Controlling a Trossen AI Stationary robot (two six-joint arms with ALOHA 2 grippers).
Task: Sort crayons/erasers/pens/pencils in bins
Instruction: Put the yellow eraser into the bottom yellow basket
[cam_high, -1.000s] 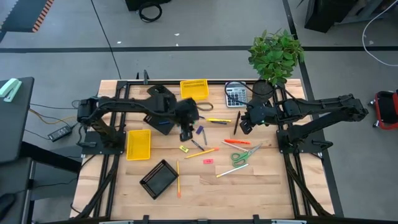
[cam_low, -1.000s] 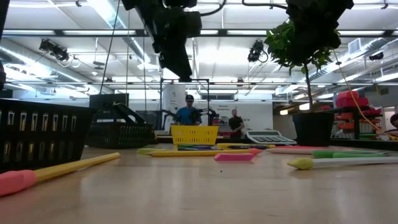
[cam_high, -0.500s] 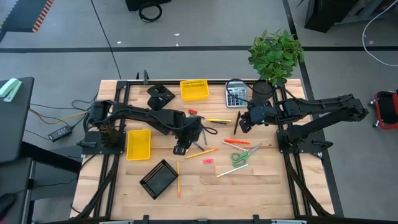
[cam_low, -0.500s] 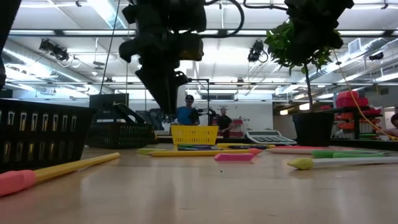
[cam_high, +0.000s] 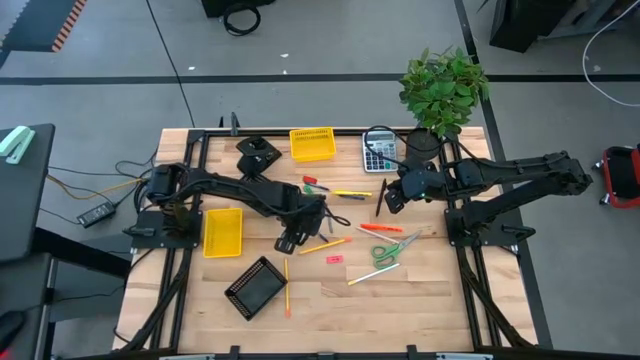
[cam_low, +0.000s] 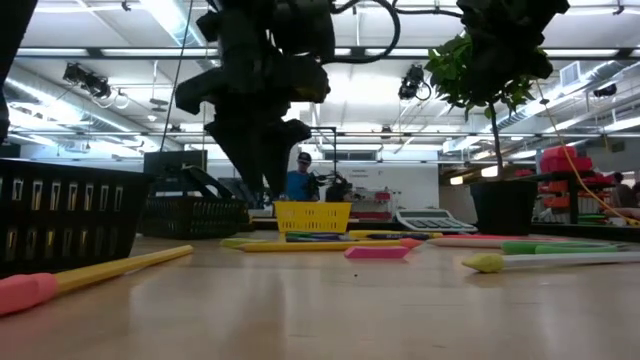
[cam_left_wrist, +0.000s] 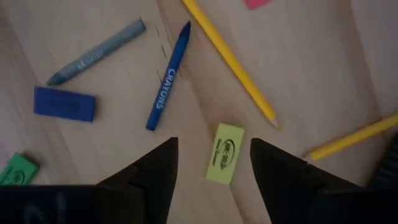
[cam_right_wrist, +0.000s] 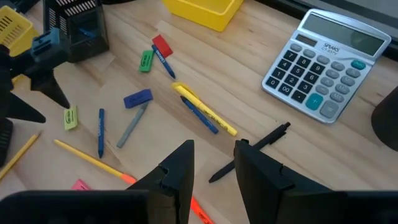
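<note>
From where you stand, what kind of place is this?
Probably a robotics lab or workshop: a wooden table with two mounted arms and scattered stationery, bare concrete floor with cables, and a large hall with ceiling strip lights behind.

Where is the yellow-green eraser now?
In the left wrist view, the yellow-green eraser lies on the table between the open left gripper's fingers, beside the blue crayon.

Two matte black jointed arms, each ending in a tool (cam_left_wrist: 211, 174) with wedge-shaped dark fingers (cam_right_wrist: 180, 165).
</note>
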